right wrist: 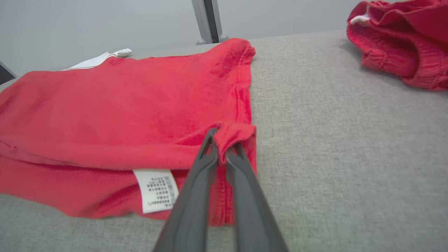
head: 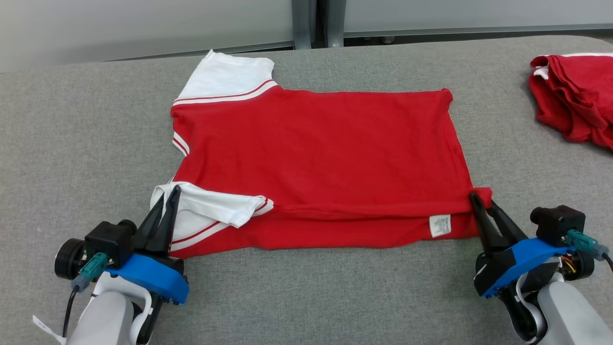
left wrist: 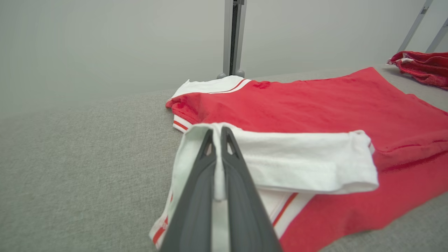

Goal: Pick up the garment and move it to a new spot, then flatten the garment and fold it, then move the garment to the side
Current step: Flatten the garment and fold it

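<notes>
Broadly, grey fabric surface (head: pixel 306 297) bears garment (head: pixel 316 153); pale wall (head: pixel 119 24), perhaps glass, behind.

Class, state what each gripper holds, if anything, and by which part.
Both hold the red shirt. The left gripper pinches its near white sleeve; the right gripper pinches the near hem corner.

I am looking at a bench (head: pixel 306 297) covered in grey woven fabric, evenly lit, with only soft, faint shadows. Behind it runs a plain pale grey wall (head: pixel 119 24), split by a grey metal upright (head: pixel 316 21) standing just past the bench's far edge. My left wrist view also catches two slanted metal struts (left wrist: pixel 415 25) at its upper right.
</notes>
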Controlling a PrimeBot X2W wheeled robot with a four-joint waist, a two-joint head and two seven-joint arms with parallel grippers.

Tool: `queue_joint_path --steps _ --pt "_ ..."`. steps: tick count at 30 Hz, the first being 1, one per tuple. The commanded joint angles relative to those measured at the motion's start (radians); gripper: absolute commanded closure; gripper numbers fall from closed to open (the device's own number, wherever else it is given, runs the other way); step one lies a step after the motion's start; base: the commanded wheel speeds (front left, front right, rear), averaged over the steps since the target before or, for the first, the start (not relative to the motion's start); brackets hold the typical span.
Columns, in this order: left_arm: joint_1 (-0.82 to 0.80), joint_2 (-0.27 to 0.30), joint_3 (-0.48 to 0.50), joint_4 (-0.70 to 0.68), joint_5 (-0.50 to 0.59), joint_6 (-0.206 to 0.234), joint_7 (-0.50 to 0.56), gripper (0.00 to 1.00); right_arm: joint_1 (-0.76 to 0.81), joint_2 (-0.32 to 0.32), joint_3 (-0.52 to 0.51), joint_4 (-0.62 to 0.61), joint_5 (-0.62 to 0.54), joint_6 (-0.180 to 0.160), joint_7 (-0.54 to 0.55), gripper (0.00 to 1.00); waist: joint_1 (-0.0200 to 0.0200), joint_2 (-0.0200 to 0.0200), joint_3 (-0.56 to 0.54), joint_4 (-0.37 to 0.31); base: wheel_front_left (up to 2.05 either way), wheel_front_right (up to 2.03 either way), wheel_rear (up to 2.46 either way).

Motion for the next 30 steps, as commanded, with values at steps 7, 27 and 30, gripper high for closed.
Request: queue_joint_path --steps 7,27,30 --pt "0.018 -0.002 0.025 -0.006 0.011 0.000 0.001 0.00 0.002 -0.022 0.016 0.038 -0.033 0.000 -0.066 0.00 -0.0002 -0.0001 -0.014 0.007 0.00 0.00 0.00" --pt "0.121 -0.030 0.044 0.079 -0.021 0.000 0.001 0.00 0.013 0.006 0.017 0.114 -0.129 0.000 -0.035 0.00 -0.0002 -0.0001 0.003 0.018 0.00 0.00 0.00" --pt "0.115 -0.030 0.046 0.112 -0.024 0.000 0.001 0.00 0.001 0.015 0.023 0.140 -0.140 0.000 -0.036 0.00 -0.0002 -0.0001 0.011 0.014 0.00 0.00 0.00"
